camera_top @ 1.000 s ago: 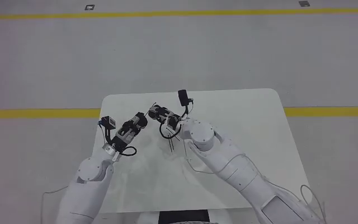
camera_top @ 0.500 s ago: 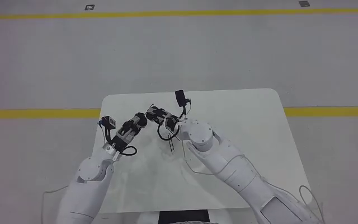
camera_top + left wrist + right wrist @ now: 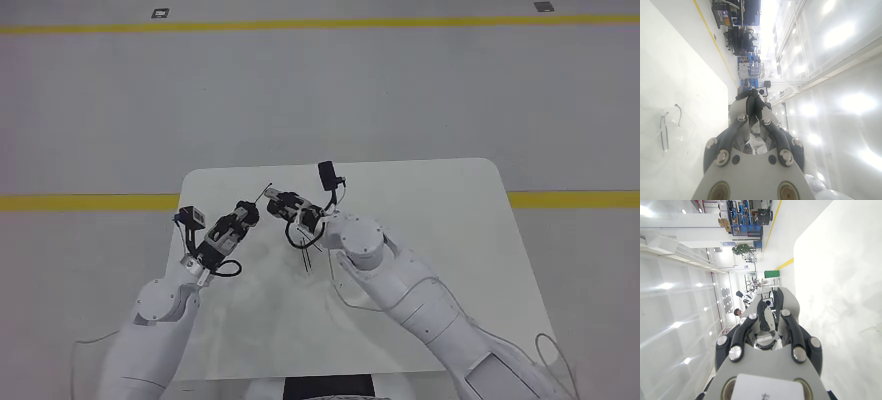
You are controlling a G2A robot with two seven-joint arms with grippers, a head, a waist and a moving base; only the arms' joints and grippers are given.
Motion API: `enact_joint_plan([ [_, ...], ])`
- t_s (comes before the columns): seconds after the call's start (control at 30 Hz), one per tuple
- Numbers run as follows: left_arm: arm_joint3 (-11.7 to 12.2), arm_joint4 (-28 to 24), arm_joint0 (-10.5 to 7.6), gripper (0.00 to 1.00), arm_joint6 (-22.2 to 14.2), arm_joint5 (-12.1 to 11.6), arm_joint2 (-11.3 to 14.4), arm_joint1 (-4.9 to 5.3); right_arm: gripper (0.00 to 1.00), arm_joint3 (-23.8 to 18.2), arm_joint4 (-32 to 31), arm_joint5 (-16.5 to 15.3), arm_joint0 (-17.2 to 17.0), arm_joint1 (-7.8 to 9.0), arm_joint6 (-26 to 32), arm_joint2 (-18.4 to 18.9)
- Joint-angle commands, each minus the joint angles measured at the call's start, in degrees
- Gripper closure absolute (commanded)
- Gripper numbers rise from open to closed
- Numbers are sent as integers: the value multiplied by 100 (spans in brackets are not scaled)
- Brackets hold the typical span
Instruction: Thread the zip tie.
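Zip tie [image 3: 265, 191] clenched in L pincer [image 3: 253, 208], beside R pincer [image 3: 273, 201], grip unclear.

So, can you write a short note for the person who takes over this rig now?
Left pincer: shut, over the white table, tip to tip with the right pincer.
Thin black zip tie: one end sticks out between the pincers; which holds it, I cannot tell.
Spare black zip ties lie in a clear plastic bag on the table.
Done: tie picked up. Left: threading; no closed loop shows.
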Motion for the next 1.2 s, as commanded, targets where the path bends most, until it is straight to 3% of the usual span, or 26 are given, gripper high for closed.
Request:
enact_joint_plan([
  [0.0, 8, -170, 16, 100, -330, 17, -83, 28, 0, 45, 76, -102, -18, 26, 213, 127],
  [0.07, 23, -327, 26, 100, -668, 71, -163, 58, 0, 125, 246, -198, -16, 53, 578, 248],
  [0.13, 41, -577, 35, 100, -1226, 181, -280, 102, 0, 274, 605, -391, 13, 84, 1162, 435],
  [0.23, 94, -847, 56, 100, -1913, 434, -501, 174, 0, 549, 850, -437, 133, 128, 1915, 596],
  [0.33, 168, -954, 74, 100, -2361, 634, -714, 240, 0, 787, 925, -431, 305, 160, 2699, 624],
  [0.4, 211, -951, 68, 100, -2625, 733, -804, 277, 0, 854, 936, -433, 345, 167, 2828, 639],
  [0.77, 169, -849, 61, 100, -2583, 775, -744, 281, 0, 854, 936, -433, 345, 167, 2828, 639],
  [0.83, 232, -932, 60, 100, -2771, 994, -735, 303, 0, 833, 1000, -433, 297, 169, 2828, 654],
  [0.9, 317, -1117, 26, 100, -3297, 1250, -834, 351, 0, 841, 1335, -402, 244, 186, 3166, 756],
  [1.03, 563, -1292, -11, 100, -3912, 1433, -993, 423, 0, 1069, 1735, -286, 299, 213, 3891, 846],
  [1.17, 796, -1564, -95, 100, -4348, 1619, -956, 453, 0, 1405, 1891, -136, 458, 209, 4529, 759],
])
